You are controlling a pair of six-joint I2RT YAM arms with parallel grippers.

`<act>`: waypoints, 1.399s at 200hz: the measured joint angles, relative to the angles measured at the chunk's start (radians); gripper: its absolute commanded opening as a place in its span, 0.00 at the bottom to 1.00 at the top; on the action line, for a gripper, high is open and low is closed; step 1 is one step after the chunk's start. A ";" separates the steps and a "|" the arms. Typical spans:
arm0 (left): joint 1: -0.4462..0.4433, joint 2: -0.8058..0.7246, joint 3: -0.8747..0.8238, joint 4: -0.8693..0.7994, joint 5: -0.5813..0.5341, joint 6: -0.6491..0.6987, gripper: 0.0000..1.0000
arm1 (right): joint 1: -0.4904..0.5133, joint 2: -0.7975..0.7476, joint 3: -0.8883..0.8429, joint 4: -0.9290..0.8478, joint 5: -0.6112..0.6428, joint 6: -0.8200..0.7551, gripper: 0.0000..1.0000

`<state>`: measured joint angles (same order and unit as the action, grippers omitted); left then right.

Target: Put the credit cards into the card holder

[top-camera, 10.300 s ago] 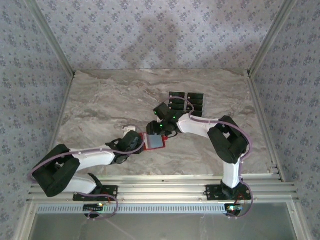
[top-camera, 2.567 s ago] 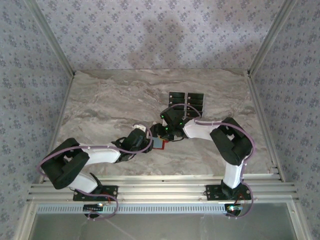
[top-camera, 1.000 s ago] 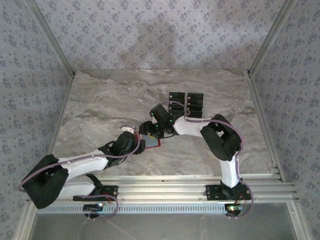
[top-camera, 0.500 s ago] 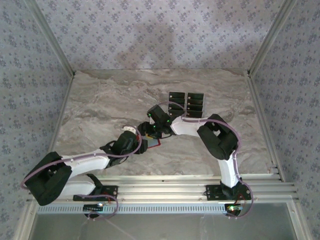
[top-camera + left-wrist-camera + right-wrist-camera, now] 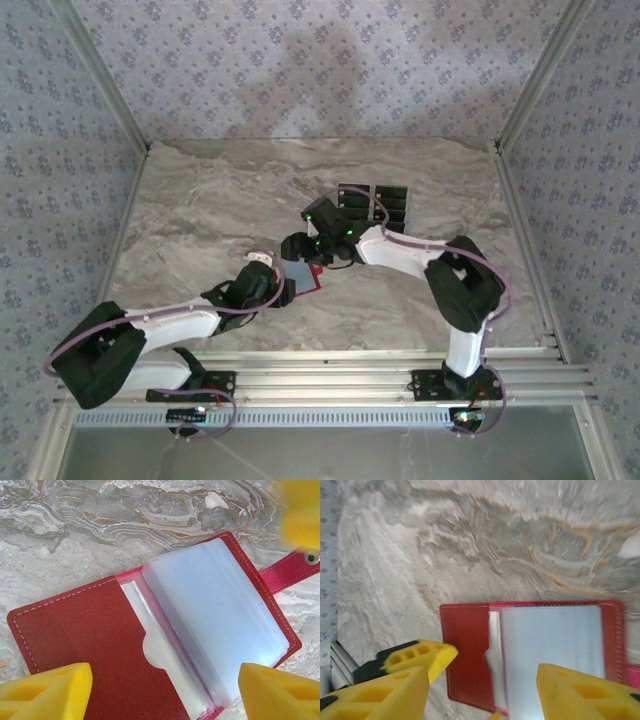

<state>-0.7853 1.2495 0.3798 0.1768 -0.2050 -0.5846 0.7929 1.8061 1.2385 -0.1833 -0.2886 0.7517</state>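
The red card holder [image 5: 310, 281] lies open on the marble table, its pale clear pockets [image 5: 215, 615] facing up and its clasp tab [image 5: 295, 570] sticking out. My left gripper [image 5: 162, 695] hovers low over it, open, one finger [image 5: 45, 690] above the red cover and the other past the pocket edge. My right gripper [image 5: 487, 695] hangs open above the holder [image 5: 470, 645] with nothing between its fingers. The black credit cards [image 5: 392, 203] lie in two columns behind the right wrist, partly hidden by it.
In the top view the two wrists [image 5: 320, 235] are crowded together over the holder at the table's middle. Metal rails [image 5: 330, 375] run along the near edge. Patterned walls [image 5: 70, 200] close in the table [image 5: 200, 200] on three sides.
The right wrist has drawn back from the holder toward the cards and lifted a little. The left gripper stays at the holder, and the open holder stays in place.
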 measured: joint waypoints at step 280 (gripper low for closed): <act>-0.004 0.000 0.093 -0.108 -0.005 -0.005 0.78 | -0.058 -0.215 -0.326 -0.200 0.300 -0.184 0.49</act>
<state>-0.7895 1.2491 0.4728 0.0692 -0.2096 -0.5892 0.7349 1.5909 0.9123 -0.3836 0.0116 0.5674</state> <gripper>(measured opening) 0.782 0.424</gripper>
